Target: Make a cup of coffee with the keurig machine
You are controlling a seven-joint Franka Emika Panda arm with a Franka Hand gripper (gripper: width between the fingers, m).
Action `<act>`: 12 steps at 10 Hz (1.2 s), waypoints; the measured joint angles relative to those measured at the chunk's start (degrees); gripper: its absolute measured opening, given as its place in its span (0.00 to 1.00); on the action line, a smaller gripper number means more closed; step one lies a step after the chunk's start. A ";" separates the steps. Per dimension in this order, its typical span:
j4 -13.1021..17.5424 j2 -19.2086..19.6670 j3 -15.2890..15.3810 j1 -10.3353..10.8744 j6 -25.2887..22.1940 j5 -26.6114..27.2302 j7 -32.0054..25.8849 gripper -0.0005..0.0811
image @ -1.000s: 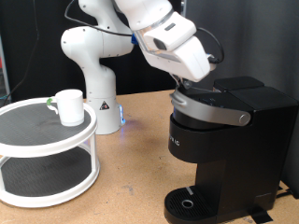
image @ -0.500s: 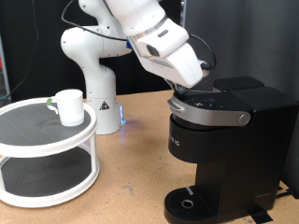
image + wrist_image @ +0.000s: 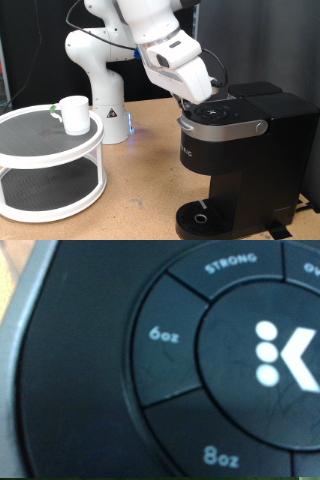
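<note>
While your cup waits on the white two-tier stand at the left, keurig machine on the counter at the right, lid down, end effector over its button panel, finger spacing impossible to tell.

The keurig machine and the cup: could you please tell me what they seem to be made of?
Keurig machine: apparently black plastic, matte body, a glossy button panel showing reflections, and a silver-grey lid handle, perhaps painted. Cup: smooth plain white, likely ceramic.
</note>
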 joint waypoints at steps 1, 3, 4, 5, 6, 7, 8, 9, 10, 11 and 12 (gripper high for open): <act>0.08 -0.01 0.34 0.00 0.14 -0.88 1.10 0.01; 0.11 -0.01 0.40 0.00 0.16 -1.01 1.38 0.01; 0.10 -0.01 0.36 0.00 0.15 -0.63 1.38 0.01; 0.06 0.00 0.20 -0.01 0.09 0.35 1.19 0.01; 0.05 0.01 -0.10 -0.01 -0.30 1.72 0.70 0.01; 0.17 0.02 -0.34 0.00 -1.18 3.30 0.15 0.01; 0.67 0.02 -0.65 0.00 -2.79 4.87 -0.23 0.01; 1.61 0.00 -1.06 0.00 -4.07 6.17 -0.29 0.01; 2.66 -0.05 -1.38 -0.01 -4.70 7.03 -0.26 0.01; 3.86 -0.12 -1.70 -0.01 -5.57 7.64 -0.10 0.01; 5.23 -0.18 -2.12 -0.02 -6.90 8.30 0.00 0.01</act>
